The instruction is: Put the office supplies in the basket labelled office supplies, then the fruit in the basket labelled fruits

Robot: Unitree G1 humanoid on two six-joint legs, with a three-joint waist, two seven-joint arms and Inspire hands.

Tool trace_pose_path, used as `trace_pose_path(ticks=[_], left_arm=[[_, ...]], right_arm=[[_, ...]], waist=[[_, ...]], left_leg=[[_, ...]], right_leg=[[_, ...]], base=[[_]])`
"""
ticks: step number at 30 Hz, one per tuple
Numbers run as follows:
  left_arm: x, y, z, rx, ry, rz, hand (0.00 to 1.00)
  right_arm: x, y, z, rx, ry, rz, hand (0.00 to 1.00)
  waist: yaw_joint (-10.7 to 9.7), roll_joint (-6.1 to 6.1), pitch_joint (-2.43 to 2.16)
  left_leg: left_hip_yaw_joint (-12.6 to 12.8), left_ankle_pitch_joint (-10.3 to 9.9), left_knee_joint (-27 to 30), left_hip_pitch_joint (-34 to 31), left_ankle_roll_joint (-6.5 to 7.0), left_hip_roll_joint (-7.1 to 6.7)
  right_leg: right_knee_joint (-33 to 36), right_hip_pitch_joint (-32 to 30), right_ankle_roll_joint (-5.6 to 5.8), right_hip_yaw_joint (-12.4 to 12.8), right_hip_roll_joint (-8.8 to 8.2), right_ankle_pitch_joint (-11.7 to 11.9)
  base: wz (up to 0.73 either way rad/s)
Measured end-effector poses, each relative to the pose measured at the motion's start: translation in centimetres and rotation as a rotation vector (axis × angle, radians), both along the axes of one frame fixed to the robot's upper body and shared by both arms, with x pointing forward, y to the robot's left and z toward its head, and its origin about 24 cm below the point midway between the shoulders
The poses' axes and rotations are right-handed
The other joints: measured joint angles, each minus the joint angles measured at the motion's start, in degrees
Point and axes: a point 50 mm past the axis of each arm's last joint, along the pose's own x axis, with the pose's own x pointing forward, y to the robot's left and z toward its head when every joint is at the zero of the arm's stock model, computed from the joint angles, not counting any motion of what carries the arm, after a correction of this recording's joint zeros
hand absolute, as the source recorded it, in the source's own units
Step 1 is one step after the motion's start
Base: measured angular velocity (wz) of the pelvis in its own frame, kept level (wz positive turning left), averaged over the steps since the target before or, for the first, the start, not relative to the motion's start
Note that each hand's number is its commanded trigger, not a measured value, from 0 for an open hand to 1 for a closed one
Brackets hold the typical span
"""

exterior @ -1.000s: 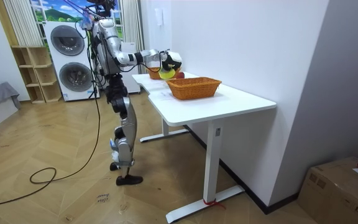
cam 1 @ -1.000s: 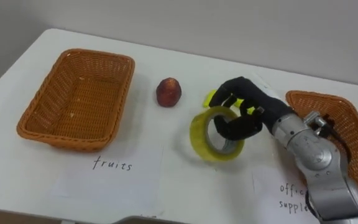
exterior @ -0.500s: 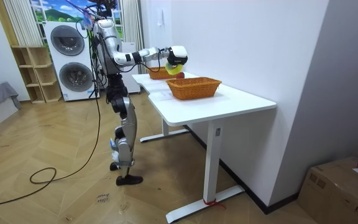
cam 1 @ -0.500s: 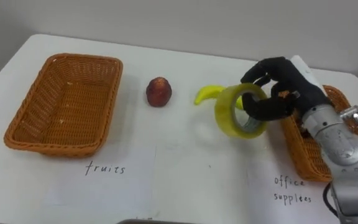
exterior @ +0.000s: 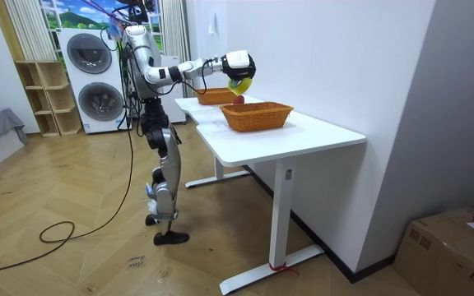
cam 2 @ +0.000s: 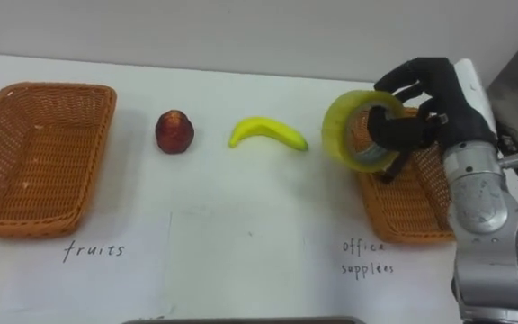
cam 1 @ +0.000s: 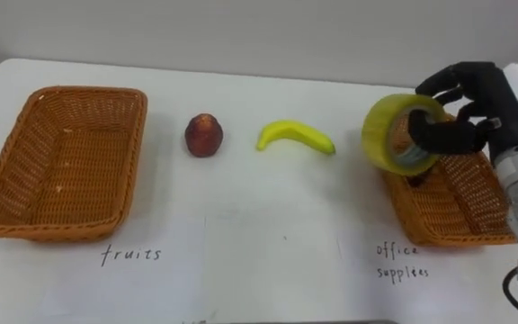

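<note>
Over the left rim of the wicker office-supplies basket (cam 1: 452, 236), the robot's right hand (cam 1: 479, 103) curls around a yellow tape roll (cam 1: 401, 133) held on edge, the basket's open bed lying just below and rightward, while a banana (cam 1: 295, 137) and peach (cam 1: 203, 135) lie on the table (cam 1: 268, 216) between it and the fruit basket (cam 1: 7, 180).

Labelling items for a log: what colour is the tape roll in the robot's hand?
Translucent yellow; the tape roll shows best in the left eye view.
</note>
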Motion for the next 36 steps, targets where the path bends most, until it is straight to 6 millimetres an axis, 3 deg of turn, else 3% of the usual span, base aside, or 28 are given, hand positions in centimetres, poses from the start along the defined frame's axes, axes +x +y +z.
trace_pose_path(ticks=[15,22,36], left_arm=[[-0.3,0.3,0.2,0.008,-0.012,0.015,0.00],[-0.7,0.5,0.3,0.015,-0.012,0.027,0.00],[-1.0,0.6,0.3,0.015,-0.005,0.031,0.00]], right_arm=[[-0.6,-1.4,0.2,0.011,-0.008,-0.046,1.00],[-1.3,-3.1,-1.6,0.035,0.057,-0.118,1.00],[-1.7,-4.0,-3.7,0.056,0.134,-0.169,1.00]], waist=[[-1.0,0.04,-0.23],[-1.4,0.13,-0.25],[-2.4,-0.15,-0.25]], left_leg=[[1.0,0.0,-0.5,0.4,-0.06,0.14],[1.0,0.0,-0.5,0.4,-0.06,0.14],[1.6,0.0,-0.5,0.2,-0.05,0.07]], right_leg=[[-0.1,-0.1,-0.11,0.6,0.16,0.2],[0.0,-0.1,-0.11,0.6,0.15,0.2],[0.7,-1.0,-0.10,1.6,0.17,0.2]], base=[[-0.02],[0.00],[-0.03]])
